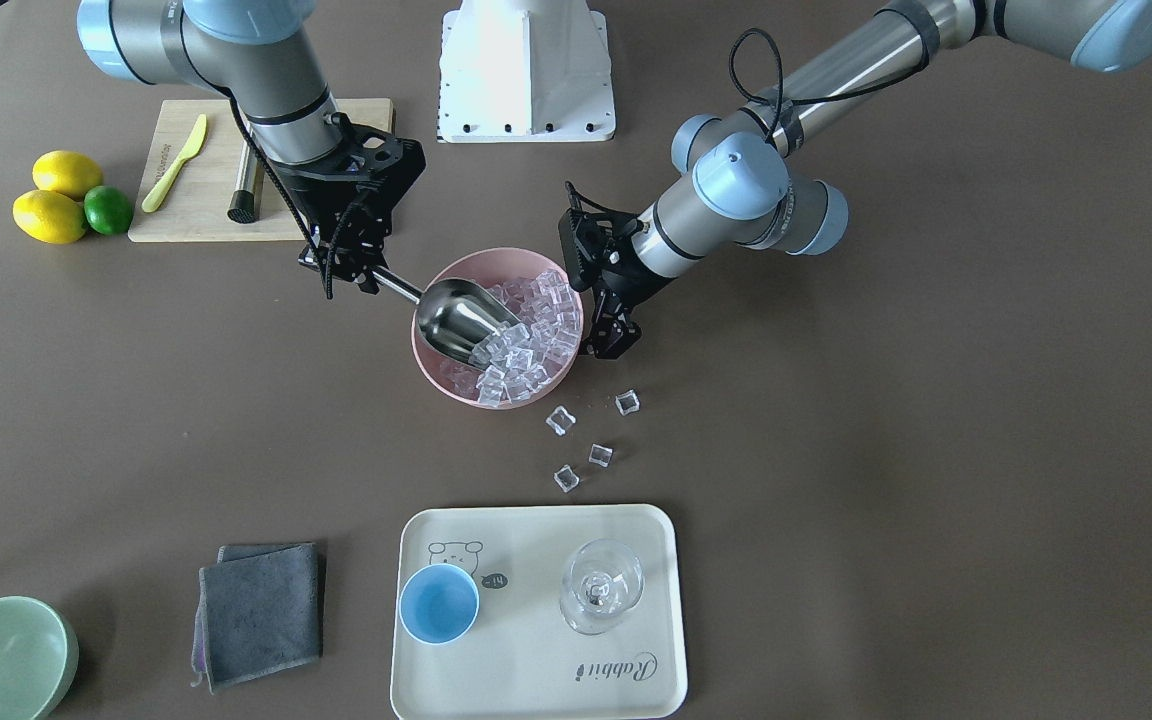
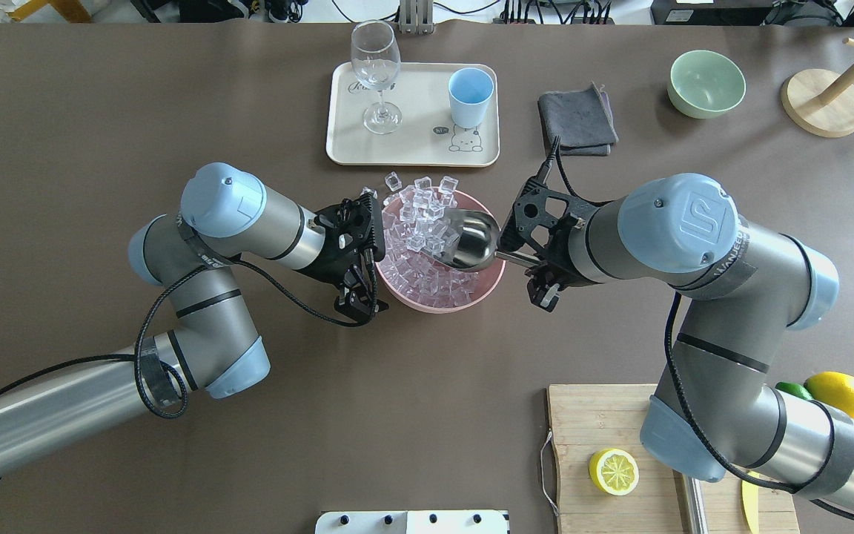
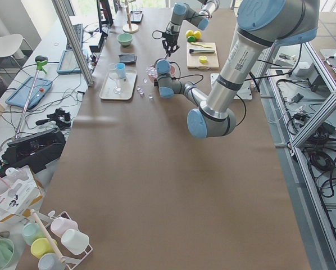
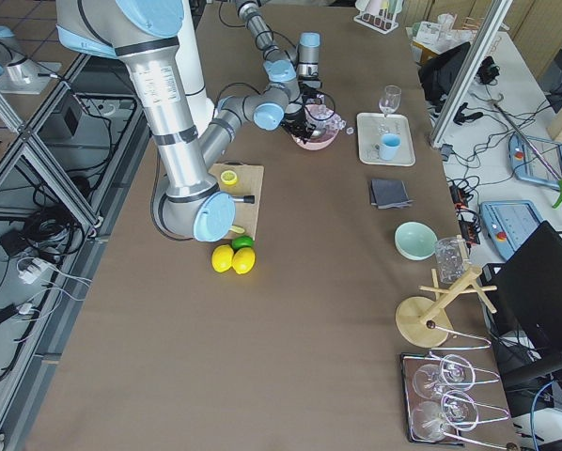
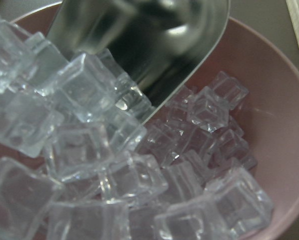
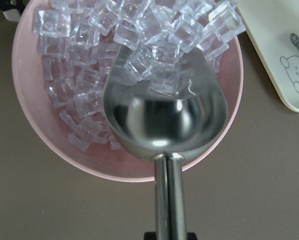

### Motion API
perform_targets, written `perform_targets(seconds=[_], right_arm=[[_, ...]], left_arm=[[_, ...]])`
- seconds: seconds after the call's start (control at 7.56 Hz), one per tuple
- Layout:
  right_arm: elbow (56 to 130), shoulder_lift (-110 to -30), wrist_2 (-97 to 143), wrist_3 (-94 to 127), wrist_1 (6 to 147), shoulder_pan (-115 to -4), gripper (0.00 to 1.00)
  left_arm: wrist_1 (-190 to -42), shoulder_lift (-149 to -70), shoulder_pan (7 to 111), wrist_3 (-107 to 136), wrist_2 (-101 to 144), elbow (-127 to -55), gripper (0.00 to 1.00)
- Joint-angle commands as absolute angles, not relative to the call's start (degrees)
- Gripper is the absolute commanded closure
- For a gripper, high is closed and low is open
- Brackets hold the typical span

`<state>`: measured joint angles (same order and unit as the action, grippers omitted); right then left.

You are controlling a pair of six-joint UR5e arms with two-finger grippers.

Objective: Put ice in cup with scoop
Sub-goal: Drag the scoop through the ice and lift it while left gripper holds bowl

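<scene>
Steel scoop (image 1: 456,320), mouth in ice (image 1: 528,352), handle back toward right pincer (image 1: 359,270)

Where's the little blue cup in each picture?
Front-facing: cup low, centre-left, on the cream tray.
Overhead: cup top centre, tray's right half.
Exterior left: cup upper left, tiny.
Exterior right: cup upper, right of centre.
Left wrist: absent.
Right wrist: absent; tray corner only.
Landmark: the tray, with the wine glass.

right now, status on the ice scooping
Right pincer shut on scoop, mouth buried in ice. Left pincer at pink bowl rim, grip unclear. Cup empty. Loose cubes near tray.
</scene>
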<state>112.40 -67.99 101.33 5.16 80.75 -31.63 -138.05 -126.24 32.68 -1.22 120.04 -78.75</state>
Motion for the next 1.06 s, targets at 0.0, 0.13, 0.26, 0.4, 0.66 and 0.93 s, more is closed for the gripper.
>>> perform_targets(seconds=[0.0, 0.13, 0.26, 0.4, 0.66, 0.93], right_arm=[[112.94, -68.12, 101.69, 10.11, 78.93, -31.64, 1.00], [113.03, -68.81, 101.60, 10.02, 77.36, -31.64, 1.00], [113.11, -70.12, 101.51, 10.02, 73.95, -31.64, 1.00], [113.20, -70.57, 101.34, 10.11, 72.70, -31.64, 1.00], [113.64, -71.36, 101.16, 10.98, 71.11, -31.64, 1.00], [113.90, -72.51, 101.16, 11.60, 67.94, -31.73, 1.00]], left_arm=[[-138.08, -126.21, 32.70, -1.23, 120.15, -78.84, 0.02], [-138.16, -126.04, 32.70, -1.23, 120.23, -78.92, 0.02], [-138.16, -125.95, 32.78, -1.23, 120.32, -79.01, 0.02], [-138.25, -125.86, 32.87, -1.32, 120.41, -79.01, 0.02], [-138.34, -124.03, 32.87, -1.41, 120.50, -80.67, 0.02], [-138.34, -123.49, 32.96, -1.41, 120.41, -81.04, 0.02]])
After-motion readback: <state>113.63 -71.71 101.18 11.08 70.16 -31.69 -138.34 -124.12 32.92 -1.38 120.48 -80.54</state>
